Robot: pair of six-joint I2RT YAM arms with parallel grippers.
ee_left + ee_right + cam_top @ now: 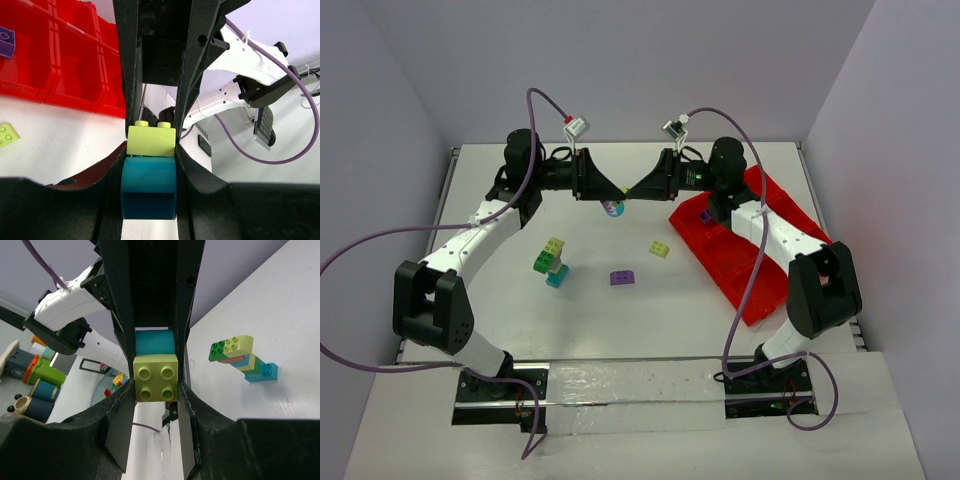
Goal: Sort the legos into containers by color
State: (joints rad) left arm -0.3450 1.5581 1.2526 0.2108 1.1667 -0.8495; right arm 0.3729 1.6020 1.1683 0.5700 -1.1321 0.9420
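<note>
Left wrist view shows a teal brick [149, 192] with a pale yellow brick [151, 141] snapped onto its far end. The left gripper [149, 172] is clamped on the teal one, and the right gripper [156, 382] is clamped tight on the yellow one from the opposite side. The pair hangs in the air between the two arms, over the far middle of the table [650, 325]. I judge this is to pull the two colours apart, since each belongs in a different compartment.

Just to the right lies the red tray [745, 285], with a purple brick [704, 215] in a far compartment. A loose yellow brick [660, 249], a second purple brick [622, 278] and a mixed stack [552, 262] sit unsorted on the white tabletop. Pale lilac walls [640, 70] enclose three sides.
</note>
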